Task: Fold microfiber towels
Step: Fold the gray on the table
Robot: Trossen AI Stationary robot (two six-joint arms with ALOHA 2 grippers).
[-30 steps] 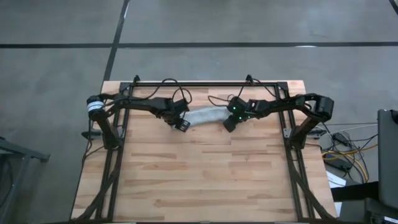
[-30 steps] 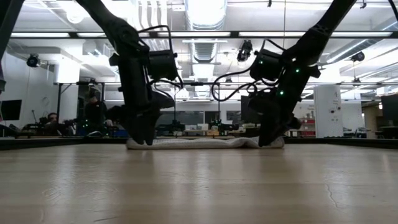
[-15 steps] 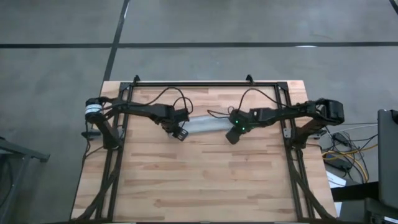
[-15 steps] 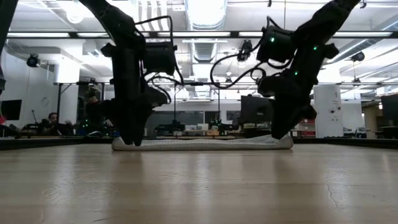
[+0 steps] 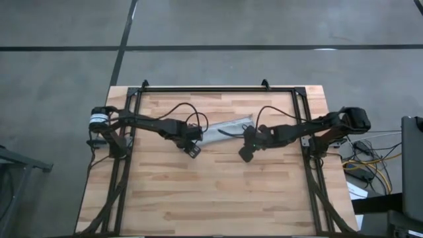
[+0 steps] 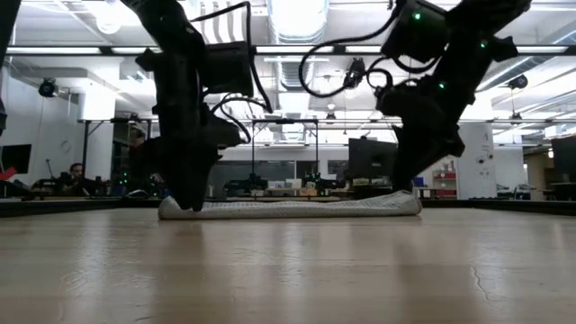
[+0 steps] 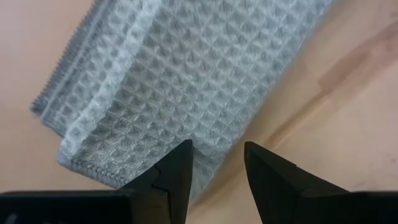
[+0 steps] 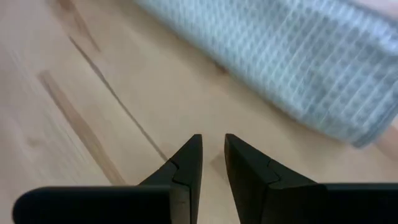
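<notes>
The light grey-blue towel (image 5: 228, 127) lies on the table as a long folded strip, slanting from near left to far right; it also shows in the low view (image 6: 288, 207). My left gripper (image 5: 192, 149) is open, low at the strip's left end (image 7: 81, 149), with its fingers over the near edge. My right gripper (image 5: 244, 155) stands on the near side of the strip's right end. It is narrowly open over bare wood (image 8: 212, 142) and raised a little above the towel in the low view (image 6: 407, 184). My left gripper stands open, pointing down, over the towel's near long edge (image 7: 205, 134) close to the left end. I cannot tell whether its fingertips touch the cloth. The towel lies flat on the table.
A black frame rail (image 5: 218, 88) runs along the table's far edge, with uprights at the left and right sides. Cables loop from both arms above the towel. Bare wood (image 5: 218, 192) spreads over the table's near half.
Both grippers have moved toward the table's near edge, drawing the bunched towel with them. It has spread out into a longer, flatter strip. My right gripper has since come off the towel's right end, risen and gone on nearer.
</notes>
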